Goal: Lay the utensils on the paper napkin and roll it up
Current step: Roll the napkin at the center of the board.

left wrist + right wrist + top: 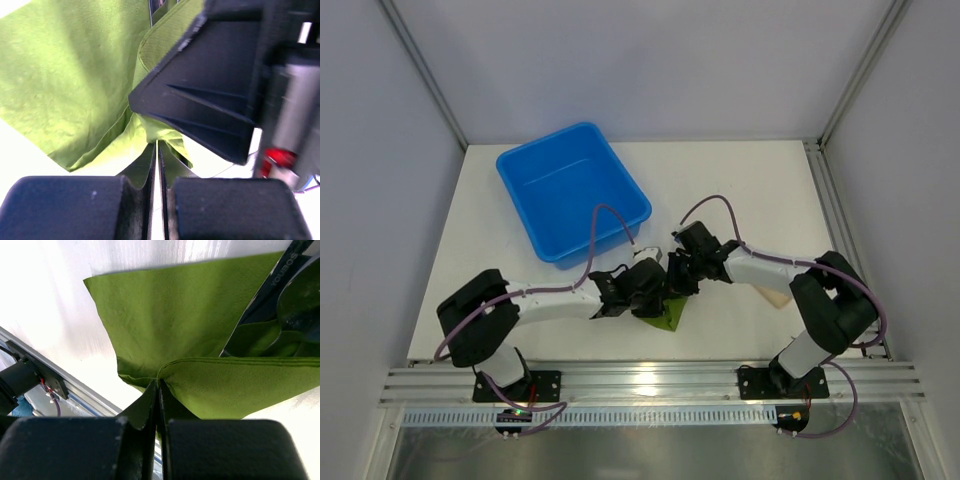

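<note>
Right wrist: your right gripper (159, 386) clenches the green paper napkin's (165, 320) folded edge at the tabletop's (55, 295) front. The left gripper (155, 148) pinches that fold too. It's limp, tear-prone paper, so grip the doubled edges gently. Slick utensils (156, 6) glint inside.

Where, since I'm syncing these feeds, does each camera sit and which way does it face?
Top external: above and behind the robot, looking down on table, blue bin, both arms.
Left wrist: on that arm, facing down the left tool, shut on the paper napkin.
Right wrist: likewise, down the right tool, shut on the paper napkin.
All three share that napkin.
</note>
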You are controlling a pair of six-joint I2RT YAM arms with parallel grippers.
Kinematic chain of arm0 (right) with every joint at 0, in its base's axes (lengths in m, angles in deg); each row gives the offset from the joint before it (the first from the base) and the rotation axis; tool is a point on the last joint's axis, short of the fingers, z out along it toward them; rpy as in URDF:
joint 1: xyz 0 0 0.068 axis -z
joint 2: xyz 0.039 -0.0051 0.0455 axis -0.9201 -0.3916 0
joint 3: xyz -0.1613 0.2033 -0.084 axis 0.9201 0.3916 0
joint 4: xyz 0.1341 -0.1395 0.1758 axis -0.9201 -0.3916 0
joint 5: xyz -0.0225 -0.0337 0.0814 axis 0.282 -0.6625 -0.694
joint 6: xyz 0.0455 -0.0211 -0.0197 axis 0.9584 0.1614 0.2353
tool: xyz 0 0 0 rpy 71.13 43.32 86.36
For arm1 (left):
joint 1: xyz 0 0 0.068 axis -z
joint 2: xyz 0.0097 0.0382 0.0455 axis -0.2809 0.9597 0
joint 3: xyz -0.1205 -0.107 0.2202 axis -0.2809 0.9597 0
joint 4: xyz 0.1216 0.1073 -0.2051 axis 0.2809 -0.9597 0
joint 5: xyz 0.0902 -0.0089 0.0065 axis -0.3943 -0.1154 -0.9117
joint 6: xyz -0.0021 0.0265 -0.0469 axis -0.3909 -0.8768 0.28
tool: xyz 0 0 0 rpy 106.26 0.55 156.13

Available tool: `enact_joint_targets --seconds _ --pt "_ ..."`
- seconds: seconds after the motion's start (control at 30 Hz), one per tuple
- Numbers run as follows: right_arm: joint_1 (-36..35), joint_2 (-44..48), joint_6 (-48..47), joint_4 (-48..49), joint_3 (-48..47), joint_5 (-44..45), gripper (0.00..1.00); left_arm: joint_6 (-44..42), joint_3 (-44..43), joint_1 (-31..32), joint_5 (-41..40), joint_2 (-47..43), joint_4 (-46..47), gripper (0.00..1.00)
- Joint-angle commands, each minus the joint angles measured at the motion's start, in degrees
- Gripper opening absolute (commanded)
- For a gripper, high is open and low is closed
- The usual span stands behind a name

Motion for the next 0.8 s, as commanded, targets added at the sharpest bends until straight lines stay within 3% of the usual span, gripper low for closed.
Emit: enact_joint_targets --seconds 0.0,0.4,0.77 --pt "-0.7 -0.6 0.8 2.8 -2.2 1.5 0.04 -1.4 0.2 0.7 -3.8 -3.4 -3.5 0.03" --pt "-1.8 -2.6 1.7 3.5 -2.8 3.3 0.06 -2.2 0.6 2.0 -1.9 -9.9 -2.2 0.05" --pt "-2.1 -3.0 2.4 4.6 -3.2 2.1 0.18 -3.1 -1.8 2.0 -0.8 -2.5 1.7 0.04"
